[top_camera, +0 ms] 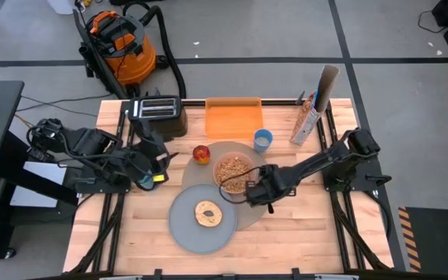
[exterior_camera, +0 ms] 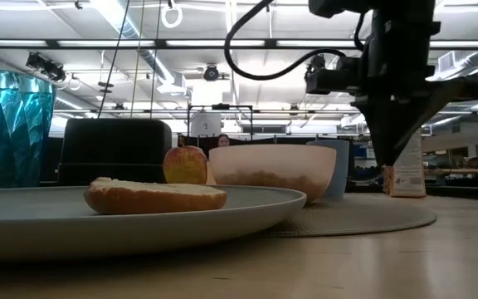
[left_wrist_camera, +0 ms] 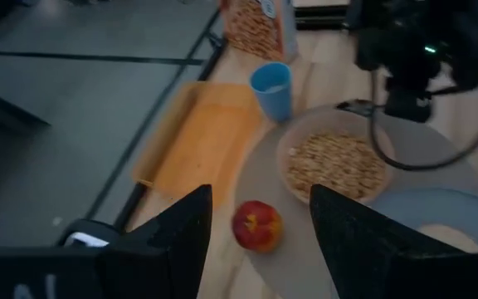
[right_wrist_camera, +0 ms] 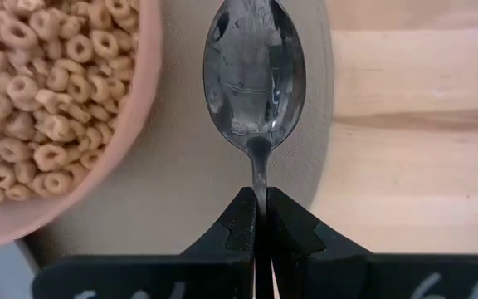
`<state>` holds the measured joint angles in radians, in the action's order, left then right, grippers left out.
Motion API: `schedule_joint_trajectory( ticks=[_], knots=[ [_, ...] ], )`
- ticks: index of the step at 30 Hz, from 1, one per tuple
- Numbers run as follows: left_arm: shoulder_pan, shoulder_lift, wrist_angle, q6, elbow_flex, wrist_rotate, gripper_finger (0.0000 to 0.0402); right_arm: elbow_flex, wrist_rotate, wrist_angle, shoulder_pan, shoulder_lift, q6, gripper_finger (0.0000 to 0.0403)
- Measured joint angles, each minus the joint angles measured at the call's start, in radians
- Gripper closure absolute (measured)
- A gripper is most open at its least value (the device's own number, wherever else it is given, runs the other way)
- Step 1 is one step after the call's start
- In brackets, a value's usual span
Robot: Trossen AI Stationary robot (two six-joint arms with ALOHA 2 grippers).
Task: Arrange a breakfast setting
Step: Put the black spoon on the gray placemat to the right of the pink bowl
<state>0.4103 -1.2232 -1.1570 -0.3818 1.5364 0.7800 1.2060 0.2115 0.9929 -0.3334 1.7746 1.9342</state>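
A round grey-brown mat (top_camera: 249,204) lies mid-table. On it stands a pink bowl (top_camera: 233,171) filled with cereal rings, and a grey plate (top_camera: 185,229) overlaps its near left part, with a bagel (top_camera: 208,213) on it. A red-yellow apple (top_camera: 201,154) sits at the mat's far left edge, and a light-blue cup (top_camera: 263,140) stands upright beyond the mat. My right gripper (top_camera: 255,189) points down just right of the bowl, shut on a metal spoon (right_wrist_camera: 254,75). My left gripper (left_wrist_camera: 260,199) hovers open and empty left of the apple (left_wrist_camera: 257,226). My right gripper pinches the spoon's thin handle (right_wrist_camera: 259,178) between its two fingertips, close behind the spoon's bowl. The spoon reaches out past the fingertips, hollow side up, over the mat's right edge (right_wrist_camera: 318,124) beside the pink bowl (right_wrist_camera: 73,124). Whether it touches the mat, I cannot tell.
A black toaster (top_camera: 158,113) and an orange board (top_camera: 233,118) stand along the far edge, with a cereal box (top_camera: 306,120) at the far right. Bare wooden tabletop (top_camera: 309,225) lies to the near right of the mat.
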Motion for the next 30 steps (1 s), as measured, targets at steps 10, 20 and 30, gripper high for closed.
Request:
schedule_joint_trajectory(
  ticks=[10, 20, 30],
  knots=[
    [0.016, 0.0, 0.0, 0.0, 0.0, -0.071, 0.0191, -0.121, -0.117, -0.122, 0.065, -0.07, -0.048, 0.0377],
    [0.016, 0.0, -0.002, 0.0, -0.001, -0.071, 0.0191, -0.194, -0.097, -0.234, 0.094, -0.076, 0.007, 0.0374],
    [0.016, -0.001, -0.002, 0.025, -0.001, -0.071, 0.0191, -0.195, -0.102, -0.231, 0.139, -0.076, -0.019, 0.0372]
  ],
)
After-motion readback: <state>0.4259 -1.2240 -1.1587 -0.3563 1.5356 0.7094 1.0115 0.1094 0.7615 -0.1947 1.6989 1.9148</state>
